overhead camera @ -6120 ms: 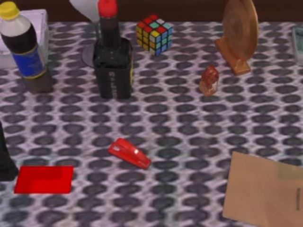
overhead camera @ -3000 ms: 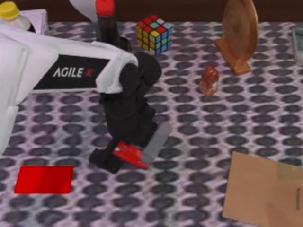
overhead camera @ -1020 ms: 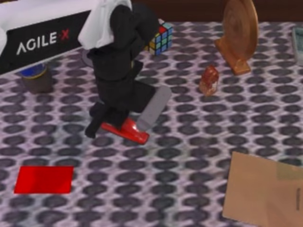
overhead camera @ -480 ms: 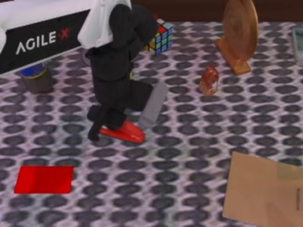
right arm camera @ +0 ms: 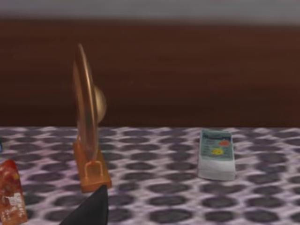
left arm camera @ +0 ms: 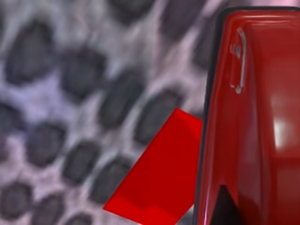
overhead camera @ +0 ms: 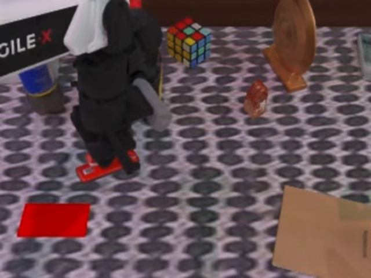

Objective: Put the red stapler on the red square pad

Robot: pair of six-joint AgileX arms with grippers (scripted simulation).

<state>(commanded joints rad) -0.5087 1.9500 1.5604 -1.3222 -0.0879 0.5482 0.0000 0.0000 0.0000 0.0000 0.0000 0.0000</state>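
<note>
Lying flat at lower left of top view: thin bright red square pad [overhead camera: 54,219], bare, nothing touching it. Sitting above and just right of it: small glossy red wedge-shaped stapler [overhead camera: 103,167], tilted, low end pointing toward left edge, apart from pad. Clamping down on stapler's right half from above: black two-finger left gripper [overhead camera: 113,163], fingers pinching together on red body. Reaching in from upper left corner: white-and-black AgileX arm, covering yellow-capped bottle with blue label [overhead camera: 38,83] and tall black bottle behind it. Filling right side of left wrist view: stapler [left arm camera: 253,117] close up, red pad [left arm camera: 157,171] peeking past it over purple spotted tablecloth [left arm camera: 70,93].

Standing at upper centre of top view: multicoloured Rubik's cube [overhead camera: 189,41]. Sitting right of centre: small amber-brown figurine [overhead camera: 255,98]. Standing at upper right: round wooden disc on stand [overhead camera: 294,40]. Lying at lower right corner: flat tan cardboard sheet [overhead camera: 324,234].

Showing in right wrist view: same disc [right arm camera: 86,126], small pale printed box [right arm camera: 216,154], reddish figurine [right arm camera: 11,197] at frame edge. Right gripper: only dark fingertip at bottom edge, parked out of top view, cannot tell if apart or together.
</note>
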